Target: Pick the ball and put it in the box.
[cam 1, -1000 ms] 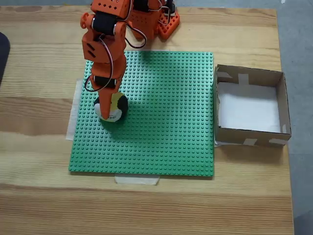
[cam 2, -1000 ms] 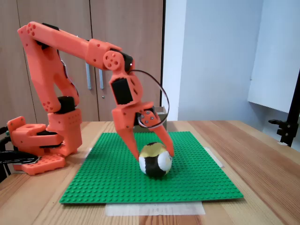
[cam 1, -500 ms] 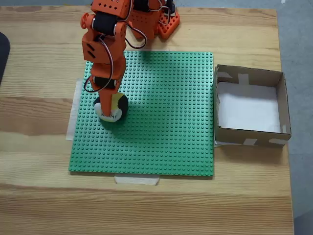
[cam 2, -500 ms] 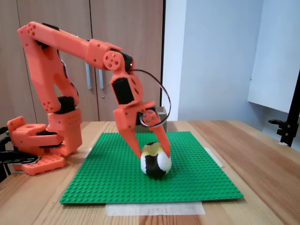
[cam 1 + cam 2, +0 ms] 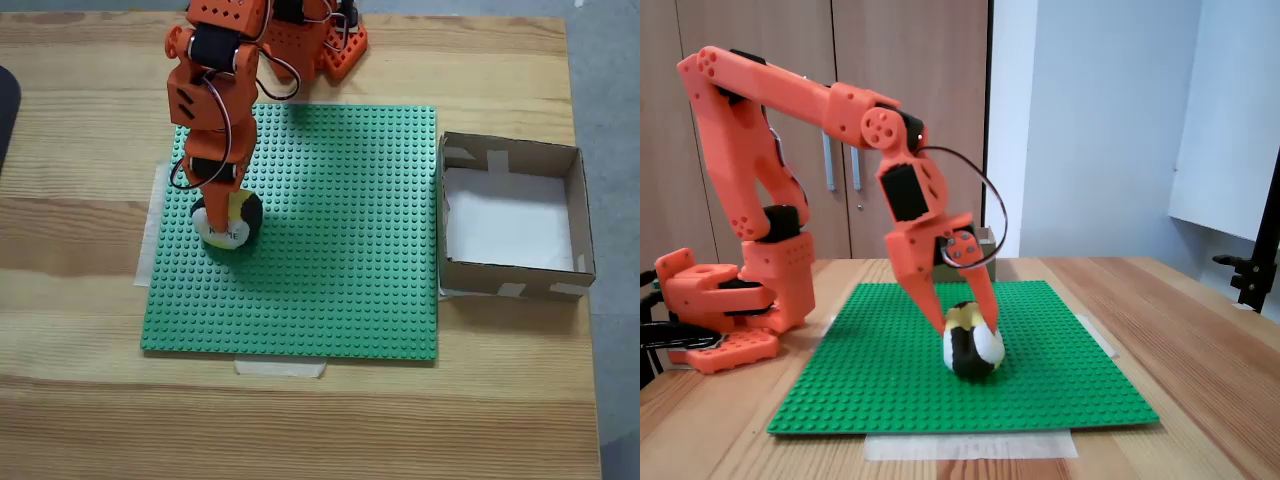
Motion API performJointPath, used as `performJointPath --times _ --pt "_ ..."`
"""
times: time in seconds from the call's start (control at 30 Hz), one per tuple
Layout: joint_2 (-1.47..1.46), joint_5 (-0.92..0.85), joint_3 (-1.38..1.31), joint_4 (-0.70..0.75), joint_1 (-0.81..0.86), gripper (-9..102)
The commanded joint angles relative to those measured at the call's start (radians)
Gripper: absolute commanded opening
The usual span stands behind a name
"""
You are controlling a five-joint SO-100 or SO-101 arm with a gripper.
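Fixed view: ball (image 5: 973,345) yellow, black, white patches, fingers (image 5: 984,312) pinching it.

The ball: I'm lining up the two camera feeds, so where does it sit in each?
Fixed view from above: the ball lies at the left part of the green baseplate, under the gripper.
Fixed view from the side: the ball sits at picture centre, mid-plate, between the fingers.
Shared landmark: the green baseplate.
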Motion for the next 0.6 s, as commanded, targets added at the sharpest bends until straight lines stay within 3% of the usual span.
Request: performJointPath --times 0.0,0.37,0.57 --pt "0.020 0.008 -0.071 -0.005 0.002 15" --pt "0.021 0.031 -0.117 0.005 0.006 0" --pt "0.023 0.054 -0.172 0.017 0.006 -1"
